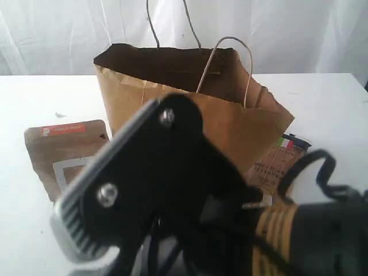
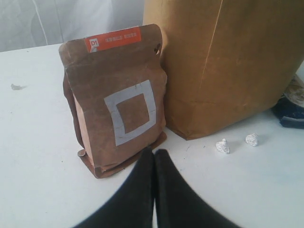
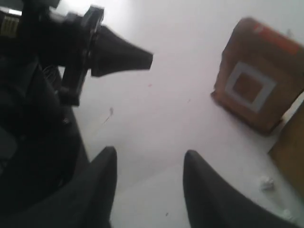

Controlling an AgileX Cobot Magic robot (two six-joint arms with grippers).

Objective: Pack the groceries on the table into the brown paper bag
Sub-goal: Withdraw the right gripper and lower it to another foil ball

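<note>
Exterior: The bag [image 1: 230,121] is standing upright on the table [image 1: 34,95], its mouth gaping upward and handles rising. The pouch [image 1: 63,155] is standing just to its left, and a black arm [image 1: 172,178] is filling the foreground.
Left wrist: The pouch is standing on end, long axis vertical, white square facing the left gripper [image 2: 154,185]. The gripper's fingers are pressing together, empty, near the pouch's base. Bare table is spreading away from the bag.
Right wrist: The right gripper [image 3: 149,185] is hanging with fingers apart, gripping nothing, over open table.

Wrist cams low; both on pouch [image 2: 116,109]
</note>
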